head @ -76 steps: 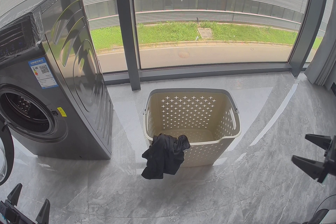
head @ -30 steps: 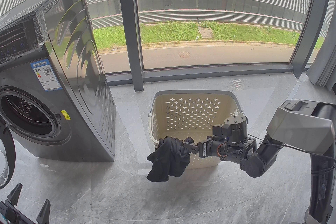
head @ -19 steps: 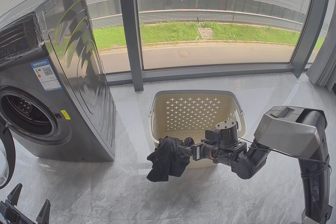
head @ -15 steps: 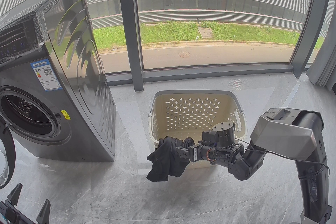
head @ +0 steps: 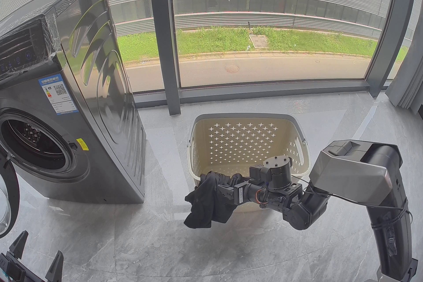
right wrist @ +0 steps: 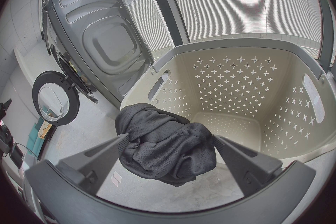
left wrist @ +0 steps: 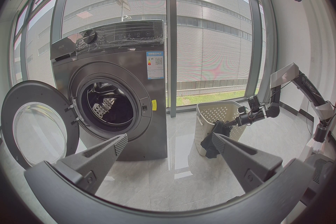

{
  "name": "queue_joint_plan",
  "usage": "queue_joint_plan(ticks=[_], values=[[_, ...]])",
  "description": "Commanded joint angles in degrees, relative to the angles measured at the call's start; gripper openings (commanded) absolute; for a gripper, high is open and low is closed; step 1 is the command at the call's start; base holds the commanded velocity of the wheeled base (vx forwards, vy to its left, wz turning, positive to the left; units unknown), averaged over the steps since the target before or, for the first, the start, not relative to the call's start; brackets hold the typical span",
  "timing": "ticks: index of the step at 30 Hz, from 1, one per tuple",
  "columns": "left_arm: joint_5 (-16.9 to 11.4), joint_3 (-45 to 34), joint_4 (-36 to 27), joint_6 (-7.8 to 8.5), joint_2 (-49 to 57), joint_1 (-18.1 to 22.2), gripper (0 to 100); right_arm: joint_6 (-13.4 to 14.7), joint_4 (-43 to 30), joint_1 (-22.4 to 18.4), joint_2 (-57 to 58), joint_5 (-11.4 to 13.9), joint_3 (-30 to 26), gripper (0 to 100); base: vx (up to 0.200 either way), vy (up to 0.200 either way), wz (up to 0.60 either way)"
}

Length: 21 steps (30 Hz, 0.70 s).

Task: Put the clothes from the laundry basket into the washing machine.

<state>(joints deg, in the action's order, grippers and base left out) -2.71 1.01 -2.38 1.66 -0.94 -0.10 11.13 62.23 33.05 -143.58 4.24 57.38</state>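
**Advance of right gripper [head: 224, 191] onto black garment [head: 206, 204]**

Over the last second the right arm has shifted left, and the right gripper is now against the black garment. Its fingers stand apart, one on each side of the bunched cloth, not clamped. The garment hangs over the near rim of the laundry basket [head: 246, 116], at the corner toward the washing machine [head: 88, 111], trailing outside above the floor [head: 132, 243]. The machine's door [left wrist: 35, 123] is swung open. The left gripper [head: 38, 248] sits low before the machine, fingers apart, holding nothing.
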Motion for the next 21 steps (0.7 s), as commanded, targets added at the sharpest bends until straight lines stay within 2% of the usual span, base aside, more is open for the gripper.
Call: queue_joint_plan(ticks=[1,12,16,21], values=[[-0.02,-1.01,0.0,-0.08,0.94,0.01,100,-0.06,0.26,0.09,-0.47,0.06,0.01,0,0.0,0.0,0.0],[-0.11,-1.01,0.0,-0.08,0.94,0.01,100,0.03,1.84,-0.09,1.46,-0.02,-1.39,0,0.0,0.0,0.0],[-0.11,-1.01,0.0,-0.08,0.94,0.01,100,0.21,3.25,-0.09,6.74,0.06,-4.21,0,0.0,0.0,0.0],[-0.02,-1.01,0.0,-0.16,0.94,0.01,100,0.74,3.16,0.0,18.51,0.24,-10.45,0,0.0,0.0,0.0]])
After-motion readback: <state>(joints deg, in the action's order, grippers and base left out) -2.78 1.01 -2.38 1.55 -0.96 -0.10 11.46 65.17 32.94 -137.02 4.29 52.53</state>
